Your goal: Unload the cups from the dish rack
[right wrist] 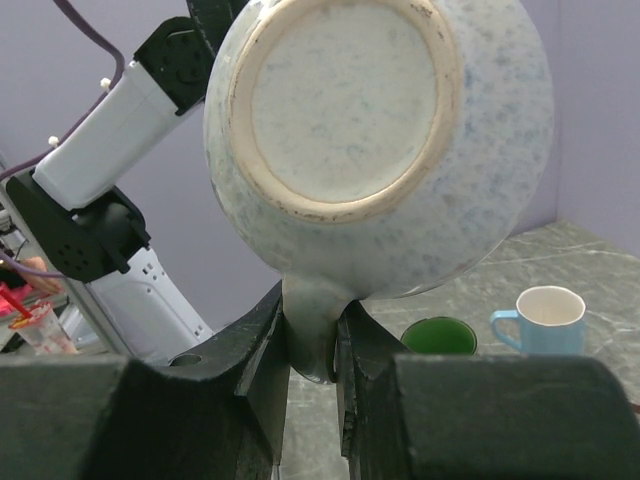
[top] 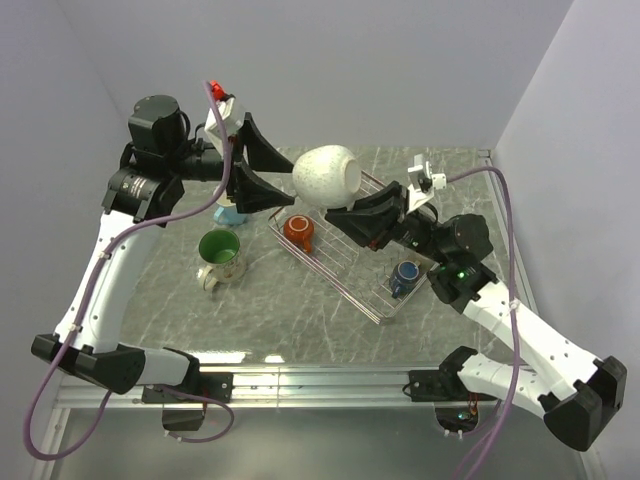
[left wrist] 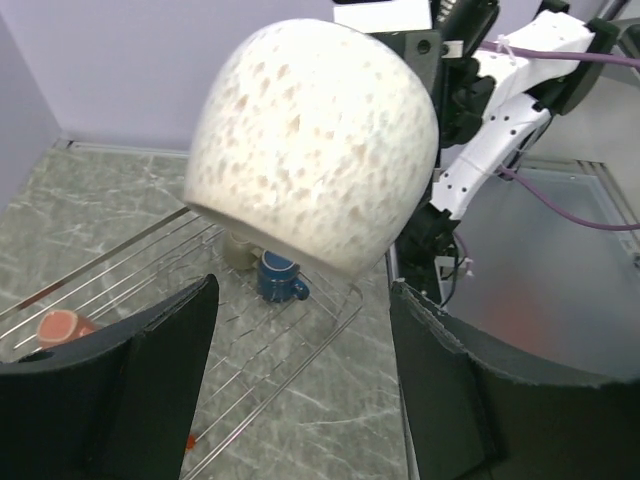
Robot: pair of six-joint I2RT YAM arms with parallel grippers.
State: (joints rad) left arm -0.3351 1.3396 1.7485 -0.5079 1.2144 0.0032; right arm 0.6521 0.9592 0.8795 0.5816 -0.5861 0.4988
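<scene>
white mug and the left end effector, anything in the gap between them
Nothing: in the left wrist view the white mug hangs just ahead of the open left end effector, only air between them; the dish rack lies below.

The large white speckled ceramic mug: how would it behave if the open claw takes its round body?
The large white speckled ceramic mug looks glazed and domed, so the open left claw would probably slip on it. It seems heavy for its one handle, pinched by the right claw, so it may swing. Being ceramic, it would likely crack if dropped.
</scene>
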